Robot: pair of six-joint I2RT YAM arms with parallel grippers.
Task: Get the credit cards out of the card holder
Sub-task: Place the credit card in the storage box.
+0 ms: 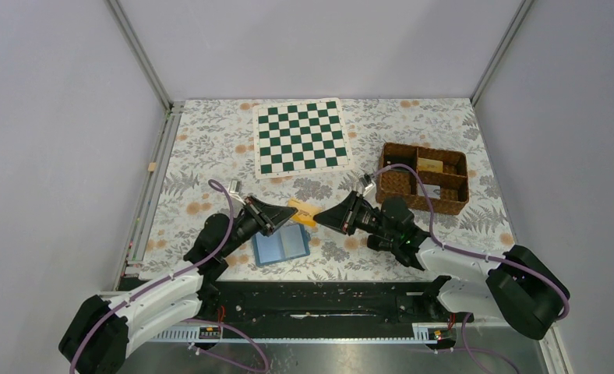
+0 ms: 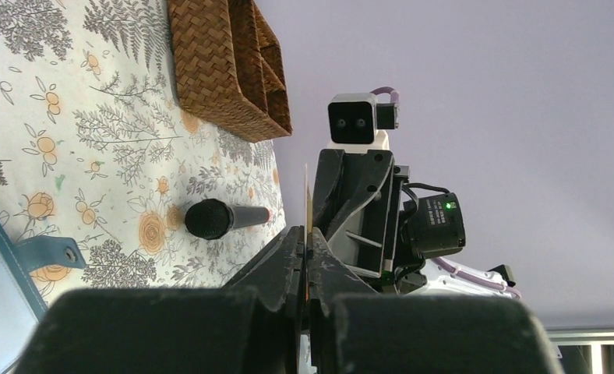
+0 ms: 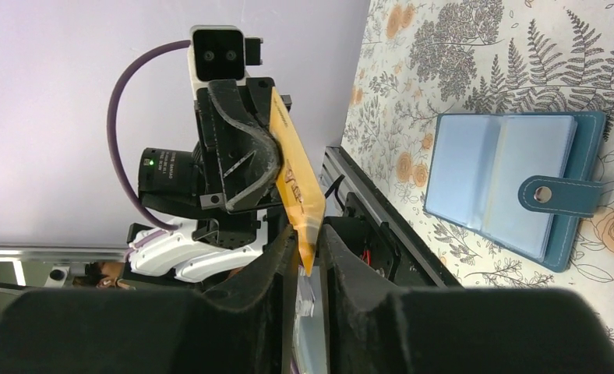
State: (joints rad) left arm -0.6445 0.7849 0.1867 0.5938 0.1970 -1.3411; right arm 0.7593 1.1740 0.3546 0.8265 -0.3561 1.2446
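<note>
Above the floral-printed table cloth (image 1: 210, 140), one thin, stiff, tan-gold credit card (image 3: 298, 183), clamped flat between the pressed-together fingers of the left gripper (image 2: 307, 241). Far corner of it inside the narrow slot of the right gripper (image 3: 310, 249); pinched or merely flanked, impossible to tell. Below, lying open on the cloth, one blue card holder (image 3: 506, 183): two smooth pale-blue leaves, one stitched snap strap (image 3: 557, 195). Further off, one brown wicker basket (image 1: 383, 183) and one green-and-white chequered board (image 1: 301, 136).
</note>
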